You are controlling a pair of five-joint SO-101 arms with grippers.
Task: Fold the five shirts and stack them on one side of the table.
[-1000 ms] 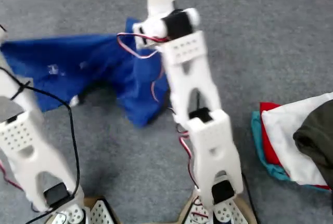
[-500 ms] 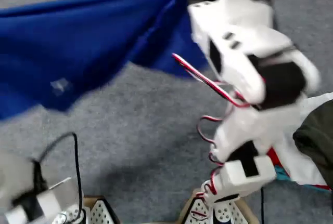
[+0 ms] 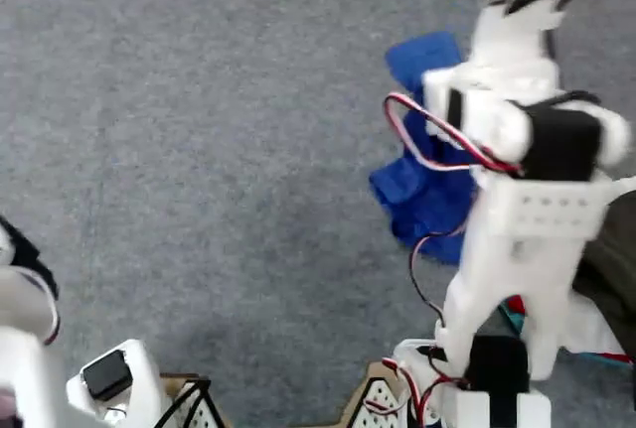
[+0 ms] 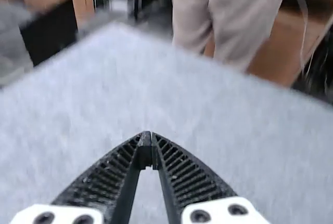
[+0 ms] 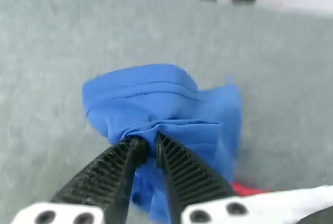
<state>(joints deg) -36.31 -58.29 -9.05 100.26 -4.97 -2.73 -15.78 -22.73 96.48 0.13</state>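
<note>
The right gripper (image 5: 147, 148) is pinching a fold of the crumpled royal-blue cloth shirt (image 3: 425, 185). The shirt is bunched up beneath its tips over the grey felt-covered table (image 3: 199, 130), towards the table's right side and closer to the far edge than the near one. Near the blue shirt, at the right edge of the table, lies a pile of shirts (image 3: 616, 279) showing white, red, teal and dark olive layers. The left gripper (image 4: 146, 148) has its black ribbed fingers pressed together on nothing, above bare grey table.

White arms (image 3: 527, 239), black ribbed fingers (image 5: 183, 168)
</note>
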